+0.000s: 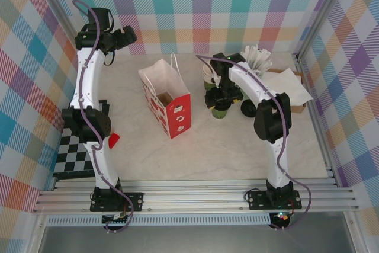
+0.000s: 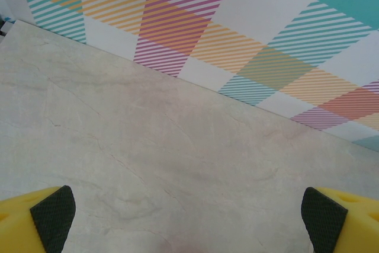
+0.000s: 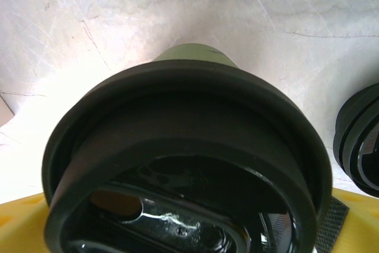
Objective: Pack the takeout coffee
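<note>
Right wrist: black lids (image 3: 359,140) beside takeout coffee (image 3: 177,117)

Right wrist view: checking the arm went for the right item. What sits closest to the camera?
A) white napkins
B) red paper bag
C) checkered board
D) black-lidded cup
D: the takeout coffee, its round black lid above a green body, looms right before the lens.

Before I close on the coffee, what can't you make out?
1. Top view: the right hand covers most of the coffee cup.
2. Right wrist view: the black lid hides most of the cup's sides.
3. Top view: the inside of the paper bag is too dark to read.
4. Right wrist view: a black ringed thing is cut off by the right edge.
</note>
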Available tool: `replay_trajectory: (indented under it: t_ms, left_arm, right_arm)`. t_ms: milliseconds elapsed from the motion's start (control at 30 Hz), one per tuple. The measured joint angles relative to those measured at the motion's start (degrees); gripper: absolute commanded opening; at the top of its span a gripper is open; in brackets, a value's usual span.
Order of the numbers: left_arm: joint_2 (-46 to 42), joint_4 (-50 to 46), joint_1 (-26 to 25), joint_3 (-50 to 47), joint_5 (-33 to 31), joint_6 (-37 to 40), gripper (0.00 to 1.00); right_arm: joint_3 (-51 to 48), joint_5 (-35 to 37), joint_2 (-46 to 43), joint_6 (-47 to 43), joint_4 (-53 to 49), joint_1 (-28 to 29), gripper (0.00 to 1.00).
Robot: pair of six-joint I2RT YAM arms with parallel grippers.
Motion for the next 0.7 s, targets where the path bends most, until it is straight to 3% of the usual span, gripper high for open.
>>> replay_trajectory:
  t_ms: [500, 700]
  left_arm:
    - [0.00, -0.22, 0.00, 0.00, 0.02, 0.02, 1.00]
    - [0.00, -0.22, 0.00, 0.00, 0.20, 0.04, 1.00]
  right_arm:
    - [0.24, 0.04, 1.03, -0.04, -0.15, 0.33, 0.94]
    - [0.24, 0.07, 1.03, -0.15, -0.09, 0.48, 0.87]
